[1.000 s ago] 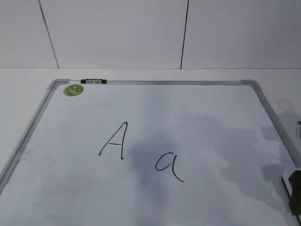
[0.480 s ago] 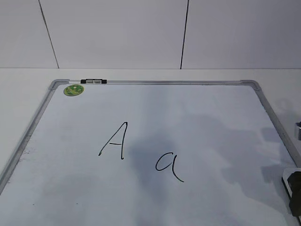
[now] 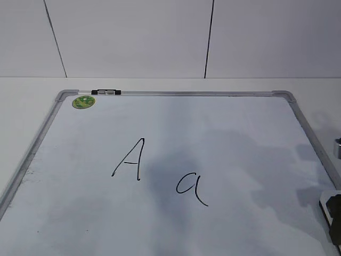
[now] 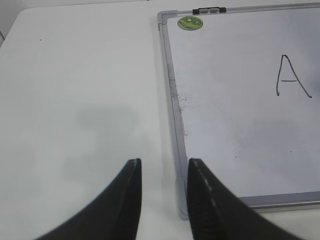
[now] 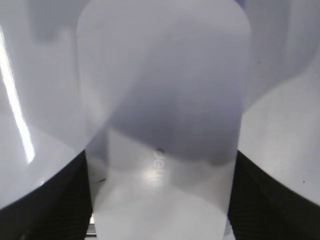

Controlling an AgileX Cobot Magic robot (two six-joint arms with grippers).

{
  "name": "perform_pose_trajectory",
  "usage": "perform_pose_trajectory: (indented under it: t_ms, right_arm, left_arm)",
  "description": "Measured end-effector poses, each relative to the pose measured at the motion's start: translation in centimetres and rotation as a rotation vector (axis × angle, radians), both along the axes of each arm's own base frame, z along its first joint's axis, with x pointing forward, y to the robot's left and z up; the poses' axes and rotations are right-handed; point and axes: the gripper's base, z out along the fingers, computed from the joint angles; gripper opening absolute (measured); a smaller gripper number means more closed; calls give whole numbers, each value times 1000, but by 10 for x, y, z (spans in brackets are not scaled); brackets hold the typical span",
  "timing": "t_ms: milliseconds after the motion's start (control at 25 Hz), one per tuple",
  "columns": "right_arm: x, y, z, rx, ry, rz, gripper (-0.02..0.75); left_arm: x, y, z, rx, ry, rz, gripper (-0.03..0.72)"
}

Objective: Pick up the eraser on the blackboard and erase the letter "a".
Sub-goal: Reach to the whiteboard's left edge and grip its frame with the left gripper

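Observation:
The eraser is a white rounded block with faint grey lettering and fills the right wrist view. My right gripper has a black finger against each of its long sides and is shut on it. In the exterior view the eraser and right gripper show only partly, at the blackboard's near right edge. The blackboard lies flat with the letter "a" near its middle, well left of the eraser. My left gripper is open and empty over the table beside the blackboard's near left corner.
A capital "A" stands left of the "a" and also shows in the left wrist view. A round green sticker and a black-and-white clip sit at the far left corner. White table surrounds the board, with a wall behind.
The dark gripper shape at the board's near right edge has shifted slightly downward in the exterior view. The letters and board have not moved.

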Motion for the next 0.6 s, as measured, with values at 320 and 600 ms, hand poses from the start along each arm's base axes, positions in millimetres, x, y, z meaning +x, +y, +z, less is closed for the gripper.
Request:
perform_pose_trajectory:
  t_ms: [320,600]
  right_arm:
    - [0,0,0,-1,-2,1,561]
    - [0,0,0,-1,-4,1,561]
  left_arm:
    - [0,0,0,0,0,0,235]
    - [0,0,0,0,0,0,236]
